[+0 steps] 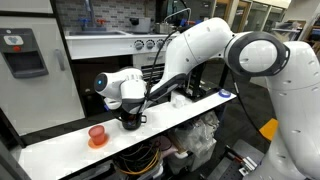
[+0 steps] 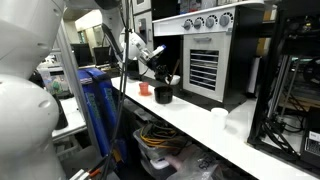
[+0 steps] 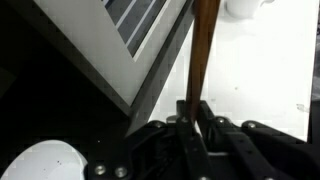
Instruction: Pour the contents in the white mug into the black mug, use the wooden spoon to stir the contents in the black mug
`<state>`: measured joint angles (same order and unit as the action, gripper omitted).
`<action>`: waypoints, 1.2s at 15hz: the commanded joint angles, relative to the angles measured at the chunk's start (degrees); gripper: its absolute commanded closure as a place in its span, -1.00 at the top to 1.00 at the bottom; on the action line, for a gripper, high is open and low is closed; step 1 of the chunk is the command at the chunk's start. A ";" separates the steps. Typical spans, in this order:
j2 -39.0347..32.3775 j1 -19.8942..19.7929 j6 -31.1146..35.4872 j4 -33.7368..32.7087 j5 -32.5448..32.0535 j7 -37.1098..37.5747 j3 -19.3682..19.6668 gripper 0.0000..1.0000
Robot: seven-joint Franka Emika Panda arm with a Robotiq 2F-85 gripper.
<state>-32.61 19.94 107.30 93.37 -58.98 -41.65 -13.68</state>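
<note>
black mug point(image 1: 131, 121) seemingly has wooden spoon point(image 3: 203, 50) dipped inside.

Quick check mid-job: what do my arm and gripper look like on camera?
The arm is glossy white with rounded links and dark joint rings. The gripper is matte black with blocky fingers. A dark cable seems to run along the forearm.

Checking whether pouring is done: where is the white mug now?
In an exterior view the white mug stands alone on the counter, toward the near end, apart from the black mug; the orange-red cup sits on the black mug's far side.
</note>
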 commanded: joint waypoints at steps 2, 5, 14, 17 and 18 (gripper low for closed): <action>0.17 -0.43 0.04 0.97 -0.59 1.87 0.75 -0.93; 0.00 -0.31 0.32 0.69 -0.60 2.00 0.69 -0.93; -0.87 0.60 1.58 -0.43 -0.31 1.93 -0.51 -0.93; -0.96 0.94 1.59 -0.60 -0.43 1.85 -0.66 -0.93; -0.96 1.00 1.53 -0.60 -0.51 1.83 -0.61 -0.93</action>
<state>-32.81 20.89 108.00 93.38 -59.00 -40.38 -14.14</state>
